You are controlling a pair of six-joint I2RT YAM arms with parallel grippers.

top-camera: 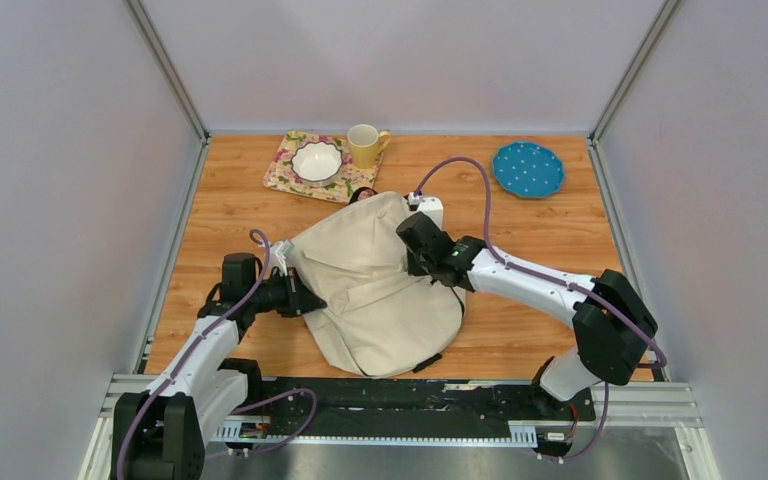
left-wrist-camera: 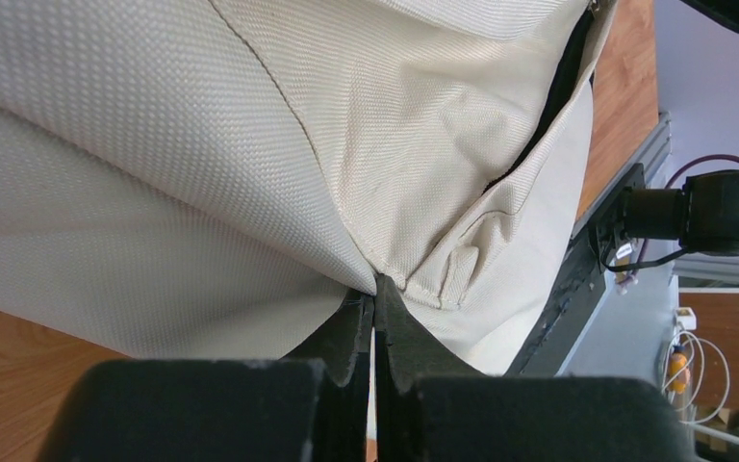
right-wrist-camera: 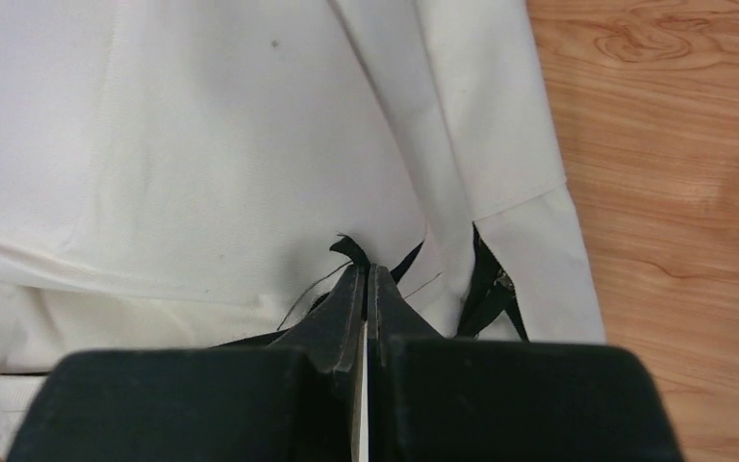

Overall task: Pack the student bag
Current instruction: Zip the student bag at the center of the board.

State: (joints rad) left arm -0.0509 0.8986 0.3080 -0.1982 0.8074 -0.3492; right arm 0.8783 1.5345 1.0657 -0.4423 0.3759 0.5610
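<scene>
Pale grey walls (top-camera: 400, 60), wooden tabletop (top-camera: 560, 220)

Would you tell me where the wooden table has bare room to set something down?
The wooden table is bare along its left edge beside the floral mat, and between the yellow mug and the blue dotted plate. The middle is crowded: the cream fabric backpack fills it, with the left gripper and right gripper shut on it.

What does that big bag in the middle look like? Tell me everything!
The bag is big, cream, woven cloth, soft and slumped flat on the wooden table. A dark zipper gap runs along one side, and black straps poke out. The left arm has its jaws shut on a fold at the bag's edge; the right arm has its jaws shut on a small black tab on its other side.
</scene>
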